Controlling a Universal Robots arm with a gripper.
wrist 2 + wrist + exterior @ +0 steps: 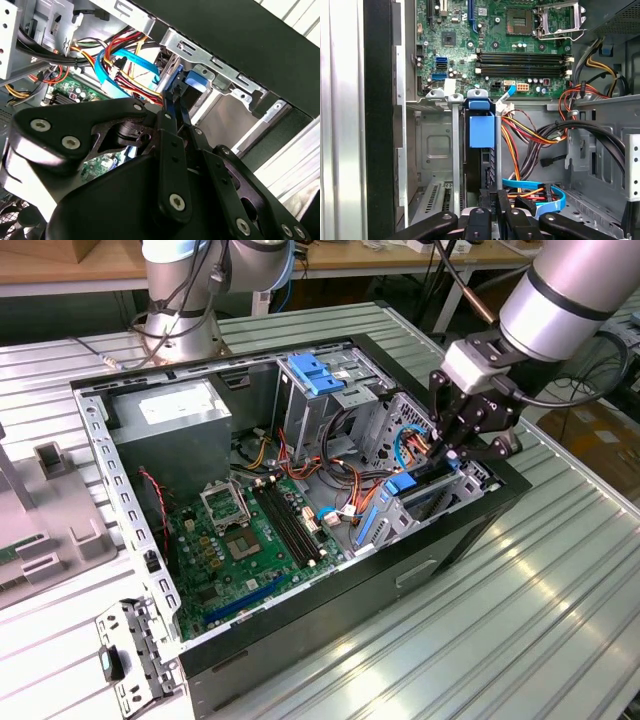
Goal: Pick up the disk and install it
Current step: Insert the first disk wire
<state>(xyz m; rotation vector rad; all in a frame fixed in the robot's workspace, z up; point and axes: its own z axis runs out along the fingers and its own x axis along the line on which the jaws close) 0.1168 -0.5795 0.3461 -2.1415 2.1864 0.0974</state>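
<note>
Open PC case (300,640) sits on the slatted bench (560,600), motherboard (240,550) exposed. Orange, red and blue cables (530,190) crowd the space just beside the drive bay. The disk (482,131) stands on edge in the metal bay (454,150), blue carrier showing. The pincer (496,197) is nearly closed, fingertips pinching the disk's edge from above.

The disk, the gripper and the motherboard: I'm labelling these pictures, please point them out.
disk (481,131), first wrist view, blue carrier face.
gripper (496,200), first wrist view, between its fingers.
motherboard (215,550), exterior view, green board surface.
</note>
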